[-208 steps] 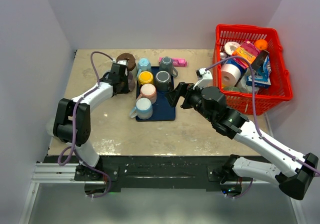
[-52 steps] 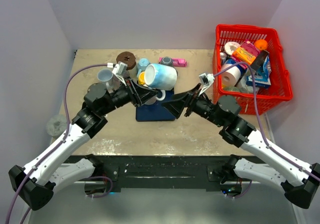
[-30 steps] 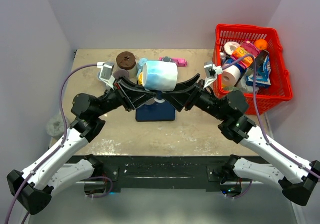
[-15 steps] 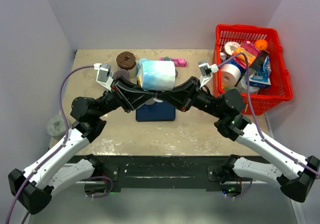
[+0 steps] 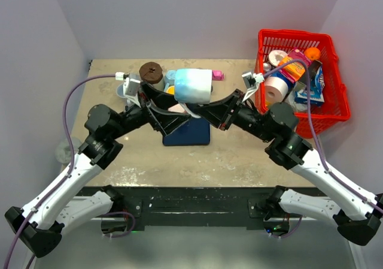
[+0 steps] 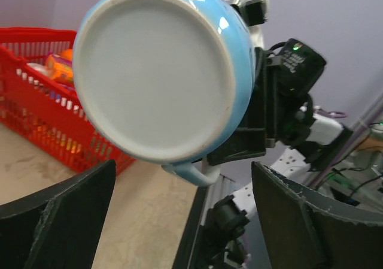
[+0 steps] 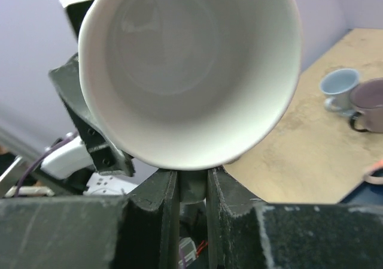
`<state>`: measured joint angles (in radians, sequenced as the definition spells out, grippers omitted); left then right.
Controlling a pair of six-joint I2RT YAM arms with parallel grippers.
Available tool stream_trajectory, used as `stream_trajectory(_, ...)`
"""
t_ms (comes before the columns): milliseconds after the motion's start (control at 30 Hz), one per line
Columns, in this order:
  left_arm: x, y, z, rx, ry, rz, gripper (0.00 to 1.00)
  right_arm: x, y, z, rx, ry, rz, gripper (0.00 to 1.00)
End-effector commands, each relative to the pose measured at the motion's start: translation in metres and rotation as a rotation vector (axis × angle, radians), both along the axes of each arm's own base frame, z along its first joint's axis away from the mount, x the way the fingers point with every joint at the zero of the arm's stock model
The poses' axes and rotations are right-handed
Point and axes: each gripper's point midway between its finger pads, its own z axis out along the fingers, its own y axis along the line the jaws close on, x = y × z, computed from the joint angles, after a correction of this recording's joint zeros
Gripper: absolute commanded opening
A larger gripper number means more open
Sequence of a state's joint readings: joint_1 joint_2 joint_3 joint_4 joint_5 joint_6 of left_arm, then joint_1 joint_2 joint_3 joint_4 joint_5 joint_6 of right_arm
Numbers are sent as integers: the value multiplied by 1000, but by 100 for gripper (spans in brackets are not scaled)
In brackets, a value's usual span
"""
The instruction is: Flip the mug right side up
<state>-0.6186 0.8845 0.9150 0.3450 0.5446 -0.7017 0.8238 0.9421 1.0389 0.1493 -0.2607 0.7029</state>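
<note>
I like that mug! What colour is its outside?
The mug is light blue outside; the top view shows it best.

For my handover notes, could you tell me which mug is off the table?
The large pale-blue mug: it lies sideways in mid-air, pinched by the right claw, while the others, like the yellow mug, sit down on the table.

The beige, speckled surface (image 5: 239,155) carries a dark blue tray (image 5: 187,136) at its centre, a red basket (image 5: 293,33) on the right, and a brown-topped container (image 5: 151,72) at back left.
</note>
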Motion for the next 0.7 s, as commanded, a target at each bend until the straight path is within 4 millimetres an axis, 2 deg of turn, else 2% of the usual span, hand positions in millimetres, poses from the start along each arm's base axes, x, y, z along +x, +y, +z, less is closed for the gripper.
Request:
stream_trajectory(0,29,14,-13,185,-53,199,99,15,-40,58,63,-79,-222,0)
stream_trajectory(33,40,20,-18,212,-39,268,99,19,-42,56,45,-80,-247,0)
stream_trajectory(67,48,25,-36,289,-12,312,99,24,-44,54,24,-72,-275,0)
stream_trajectory(200,77,56,-60,417,20,531,99,52,-55,29,-128,-5,-426,0)
stream_trajectory(233,87,69,-67,450,43,619,99,70,-59,15,-190,20,-511,0)
stream_trajectory(300,94,80,-77,499,37,683,99,83,-69,-1,-291,58,-597,0)
stream_trajectory(333,98,88,-81,515,42,731,99,97,-72,-18,-363,80,-661,0)
stream_trajectory(433,102,99,-91,552,29,786,99,110,-82,-42,-517,110,-737,0)
stream_trajectory(467,102,102,-89,547,12,799,99,120,-85,-57,-585,132,-790,0)
stream_trajectory(533,102,105,-97,559,12,814,99,124,-92,-69,-679,148,-821,0)
stream_trajectory(567,102,109,-94,546,2,833,99,132,-90,-84,-740,163,-842,0)
stream_trajectory(633,103,113,-101,551,3,854,99,137,-91,-97,-811,181,-856,0)
stream_trajectory(667,103,115,-97,532,-5,868,99,140,-90,-103,-836,187,-854,0)
